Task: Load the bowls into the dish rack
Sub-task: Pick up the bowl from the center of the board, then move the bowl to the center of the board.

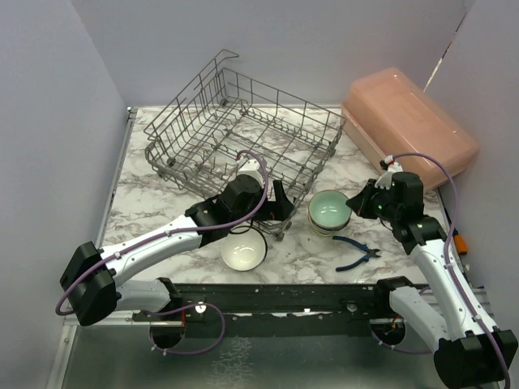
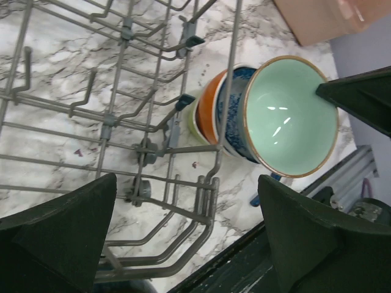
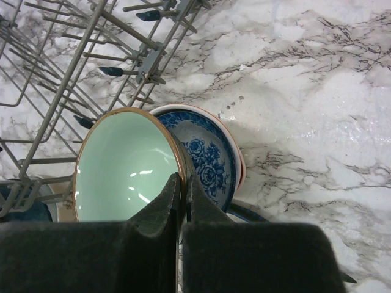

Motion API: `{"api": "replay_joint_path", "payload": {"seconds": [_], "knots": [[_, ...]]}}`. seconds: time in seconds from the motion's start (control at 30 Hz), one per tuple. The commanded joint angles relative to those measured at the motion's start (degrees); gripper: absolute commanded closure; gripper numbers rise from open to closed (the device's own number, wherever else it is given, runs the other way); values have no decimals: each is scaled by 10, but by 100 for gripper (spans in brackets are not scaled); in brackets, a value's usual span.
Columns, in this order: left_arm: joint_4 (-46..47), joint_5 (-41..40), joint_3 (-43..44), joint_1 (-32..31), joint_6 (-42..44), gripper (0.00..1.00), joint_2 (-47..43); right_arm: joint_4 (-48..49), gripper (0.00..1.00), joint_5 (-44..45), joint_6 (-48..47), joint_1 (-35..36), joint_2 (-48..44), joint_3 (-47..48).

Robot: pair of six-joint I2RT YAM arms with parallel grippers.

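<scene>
No bowls show in the dish rack yet; the right gripper pinches the mint bowl by its rim; the left gripper is spread.

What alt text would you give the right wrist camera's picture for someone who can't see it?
The right gripper pinches the rim of a round mint green bowl, which is held tilted above a blue-patterned white bowl. A grey wire dish rack stands at upper left, on a white marble table.

Pink box back-R, blue pliers front, marble table.
</scene>
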Motion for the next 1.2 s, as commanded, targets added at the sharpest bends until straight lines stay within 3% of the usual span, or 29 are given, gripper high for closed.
{"api": "replay_joint_path", "payload": {"seconds": [0.0,0.4,0.67,0.83,1.17], "knots": [[81,52,-11,0,-22,1,3,23,100,-37,1,-2,-25,29],[204,131,-56,7,-54,1,-7,11,99,-19,9,-2,-77,43],[274,201,-56,9,-76,1,16,38,100,-94,20,-2,-87,63],[274,219,-34,9,-79,8,49,64,99,-139,35,-2,-83,69],[274,210,-18,7,-78,56,80,95,99,-196,57,-2,-55,53]]}}
